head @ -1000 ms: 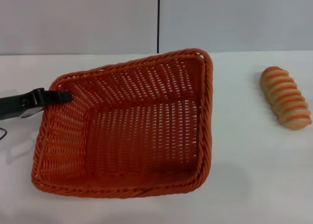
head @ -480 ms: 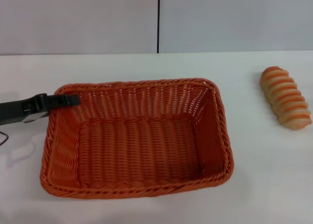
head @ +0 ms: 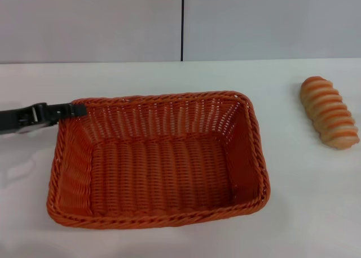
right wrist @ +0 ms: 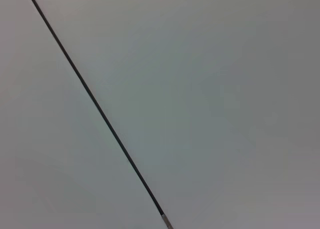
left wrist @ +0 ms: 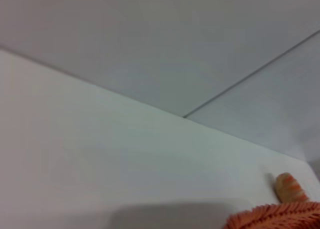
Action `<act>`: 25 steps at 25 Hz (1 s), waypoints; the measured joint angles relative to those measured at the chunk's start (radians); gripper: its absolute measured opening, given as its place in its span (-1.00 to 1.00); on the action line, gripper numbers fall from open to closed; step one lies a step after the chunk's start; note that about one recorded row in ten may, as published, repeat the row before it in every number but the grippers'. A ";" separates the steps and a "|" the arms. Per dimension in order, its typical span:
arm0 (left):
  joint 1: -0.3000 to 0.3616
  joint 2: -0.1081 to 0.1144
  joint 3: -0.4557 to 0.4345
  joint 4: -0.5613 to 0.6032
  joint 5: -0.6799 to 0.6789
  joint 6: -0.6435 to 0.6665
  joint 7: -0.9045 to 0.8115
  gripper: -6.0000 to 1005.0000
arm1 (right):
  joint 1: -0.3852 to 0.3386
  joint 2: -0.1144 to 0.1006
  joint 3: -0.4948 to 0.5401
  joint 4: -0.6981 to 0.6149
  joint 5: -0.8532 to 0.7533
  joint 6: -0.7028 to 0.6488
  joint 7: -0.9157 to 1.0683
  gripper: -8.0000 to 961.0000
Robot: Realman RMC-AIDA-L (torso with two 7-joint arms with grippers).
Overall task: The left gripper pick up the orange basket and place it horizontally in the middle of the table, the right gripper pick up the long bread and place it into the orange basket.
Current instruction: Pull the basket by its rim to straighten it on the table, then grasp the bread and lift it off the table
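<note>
Right of orange basket (head: 158, 159): long bread (head: 329, 112).

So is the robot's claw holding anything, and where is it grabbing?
The left gripper touches the orange basket at its far-left rim corner; whether it grips can't be told.

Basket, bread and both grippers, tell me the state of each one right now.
Basket: flat on the table, lengthwise across it, empty.
Bread: on the table, right of the basket, apart from it.
Left gripper: at the basket's far left corner.
Right gripper: not in view.
</note>
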 joint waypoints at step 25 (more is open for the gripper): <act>0.020 -0.014 -0.278 -0.205 -0.477 -0.030 0.800 0.38 | 0.029 -0.086 -0.242 -0.459 -0.464 -0.123 0.721 0.43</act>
